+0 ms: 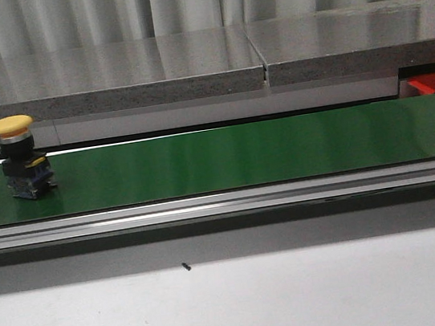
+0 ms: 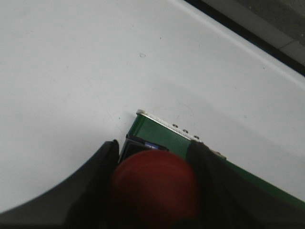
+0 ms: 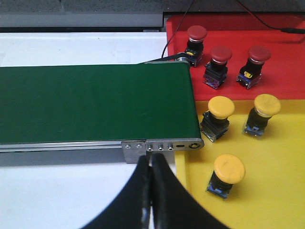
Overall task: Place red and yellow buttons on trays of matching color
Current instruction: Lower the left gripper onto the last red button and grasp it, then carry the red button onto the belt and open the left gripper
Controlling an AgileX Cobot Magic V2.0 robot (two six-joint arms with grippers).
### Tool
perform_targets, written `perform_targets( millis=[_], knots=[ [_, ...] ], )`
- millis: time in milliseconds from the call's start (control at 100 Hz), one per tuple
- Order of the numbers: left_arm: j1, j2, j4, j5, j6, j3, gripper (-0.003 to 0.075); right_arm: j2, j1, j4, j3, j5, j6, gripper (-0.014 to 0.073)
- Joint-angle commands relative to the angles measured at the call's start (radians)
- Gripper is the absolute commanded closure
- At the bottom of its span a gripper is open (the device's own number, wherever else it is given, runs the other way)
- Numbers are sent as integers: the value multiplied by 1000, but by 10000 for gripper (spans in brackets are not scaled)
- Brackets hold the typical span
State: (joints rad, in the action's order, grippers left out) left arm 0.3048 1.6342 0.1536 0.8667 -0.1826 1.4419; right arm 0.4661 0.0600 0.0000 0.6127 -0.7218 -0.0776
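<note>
Three red buttons [image 3: 220, 54] are seen standing on the red tray [image 3: 286, 71] and three yellow ones [image 3: 222, 107] on the yellow tray [image 3: 281, 191], while a yellow button [image 1: 11, 125] is left on the belt [image 1: 241, 156], near its left end, and a red button [image 2: 155, 183] is clamped in the left gripper [image 2: 152, 191] over the belt's end. The right gripper [image 3: 151, 191] is shown empty with fingers pressed together beside the yellow tray; neither arm is caught by the front view, where only a corner of the red tray is visible, and the held button is blurred and cut off.

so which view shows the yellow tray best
The right wrist view: the yellow tray lies beyond the end of the green belt, holding three yellow buttons, with the red tray next to it. The front view shows only a red sliver at its right edge, no yellow tray. The left wrist view shows neither tray.
</note>
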Motion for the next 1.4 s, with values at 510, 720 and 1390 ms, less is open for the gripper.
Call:
perform_targets(
  millis=[510,720,1390],
  knots=[
    [-38,-96,66,-171,62,-236,617,3,-2,-11,24,67,1,660],
    [-38,-87,55,-205,67,-259,617,3,-2,-11,24,67,1,660],
    [-47,-133,76,-167,137,-259,172,3,-2,-11,24,67,1,660]
  ],
)
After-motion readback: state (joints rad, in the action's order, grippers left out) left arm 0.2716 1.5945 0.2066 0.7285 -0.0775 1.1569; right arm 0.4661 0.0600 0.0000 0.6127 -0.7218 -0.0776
